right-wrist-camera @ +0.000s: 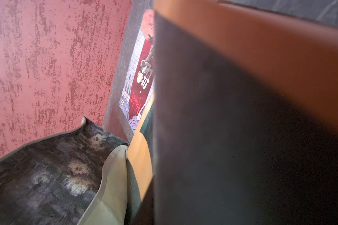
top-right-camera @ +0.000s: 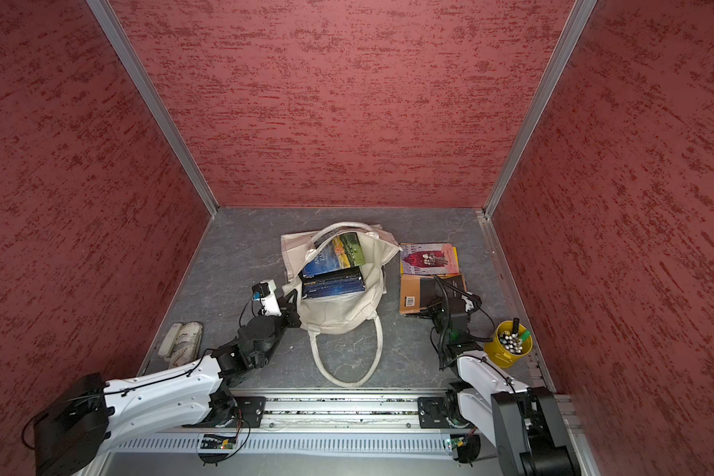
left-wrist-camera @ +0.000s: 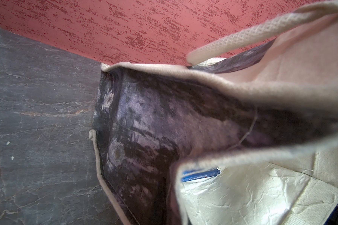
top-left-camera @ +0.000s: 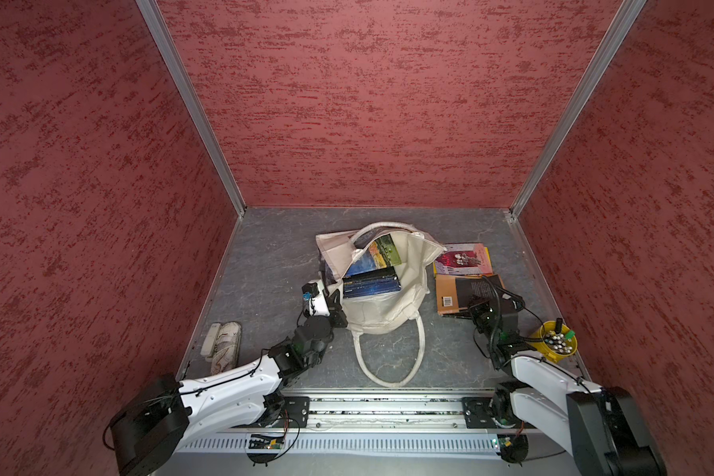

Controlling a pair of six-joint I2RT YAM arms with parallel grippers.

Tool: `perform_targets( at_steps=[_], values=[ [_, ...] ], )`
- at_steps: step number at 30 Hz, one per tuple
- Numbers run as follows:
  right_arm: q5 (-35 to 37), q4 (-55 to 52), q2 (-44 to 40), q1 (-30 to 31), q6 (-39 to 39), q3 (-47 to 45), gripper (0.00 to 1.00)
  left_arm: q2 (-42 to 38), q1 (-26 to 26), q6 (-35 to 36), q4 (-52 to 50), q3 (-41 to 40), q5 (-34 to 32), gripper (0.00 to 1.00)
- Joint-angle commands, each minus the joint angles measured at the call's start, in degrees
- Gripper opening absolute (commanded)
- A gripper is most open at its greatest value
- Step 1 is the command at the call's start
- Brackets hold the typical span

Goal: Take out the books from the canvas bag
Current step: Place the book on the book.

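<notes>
Red mottled walls enclose a grey marbled tabletop (top-left-camera: 264,255), where the cream canvas bag (top-left-camera: 388,317) with long loop handles lies mid-table, mouth open, its near rim pinched by the clenched left gripper (top-left-camera: 335,303). Just beside it, on the right arm's side, lie a pink-and-red covered book (top-left-camera: 462,259) and an orange-brown and black book (top-left-camera: 454,294), the latter under the right gripper (top-left-camera: 477,309), whose grip cannot be told. Roughly half done, it seems: a landscape-cover book (top-left-camera: 378,251) and stacked dark navy books (top-left-camera: 372,284) are inside the bag.
</notes>
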Motion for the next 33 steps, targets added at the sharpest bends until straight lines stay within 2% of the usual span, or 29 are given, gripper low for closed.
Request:
perform_targets(
  at_steps=[1, 8, 12, 14, 16, 17, 33],
  values=[
    [-0.42, -3.06, -0.55, -0.66, -0.07, -0.13, 0.34, 0.56, 0.22, 0.24, -0.15, 1.75, -1.11, 0.0],
    [-4.62, -3.61, 1.24, -1.84, -0.29, 0.34, 0.54, 0.59, 0.24, 0.24, -0.15, 1.8, -1.37, 0.0],
    [-6.3, -7.52, 1.29, -2.11, -0.1, 2.25, 0.71, 0.51, 0.24, 0.24, -0.15, 1.86, -1.35, 0.0],
    [-6.28, -10.91, 1.07, -2.24, -0.17, 3.47, 0.85, 0.51, 0.22, 0.23, -0.15, 1.88, -1.41, 0.0],
    [-6.19, -13.69, 0.56, -2.2, -0.75, 4.45, 0.89, 0.45, 0.27, 0.2, -0.15, 1.89, -1.44, 0.0],
    [-5.9, -15.44, 0.06, -2.2, -0.6, 4.82, 0.98, 0.47, 0.27, 0.2, -0.15, 1.87, -1.4, 0.0],
    [-5.61, -32.68, -13.04, -2.22, 0.92, 7.41, 0.99, 0.69, 0.28, 0.23, -1.92, 1.93, -1.21, 0.0]
  ],
)
